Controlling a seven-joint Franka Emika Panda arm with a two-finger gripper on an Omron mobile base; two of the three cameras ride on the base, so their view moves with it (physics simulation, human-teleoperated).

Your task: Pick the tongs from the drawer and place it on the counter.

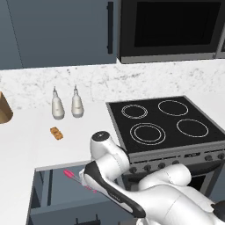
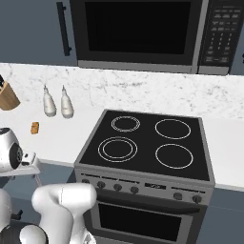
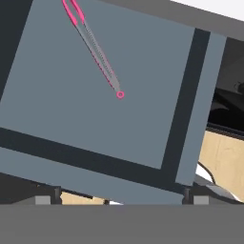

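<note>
Across the room: the counter [image 1: 30, 136] is running broad and white under the marbled backsplash, with the stovetop [image 1: 165, 123] sitting black beside it.
Below the counter edge: the drawer [image 1: 44, 193] is standing pulled out, its flat blue-grey floor lying bare around one utensil.
Arm: it is bending low over the open drawer, with the hand pointing down into it.
Gripper: its fingertips are barely showing at the bottom of the hand view, and it is reading as spread wide, holding nothing.
Tongs: the tongs [image 3: 93, 45] are lying flat on the drawer floor, off toward the upper left of the hand view, magenta end at the view's edge, well apart from the fingers.
Small things: two bottles [image 1: 66, 104] and an orange-brown block [image 1: 56, 133] are sitting on the counter.
Risk: the tongs are looking thin and flat, so a descent that is not centred or turned across them is likely pinching bare floor or nudging them aside.
Second risk: the drawer wall is sitting close, so a careless lift is risking a knock.
</note>
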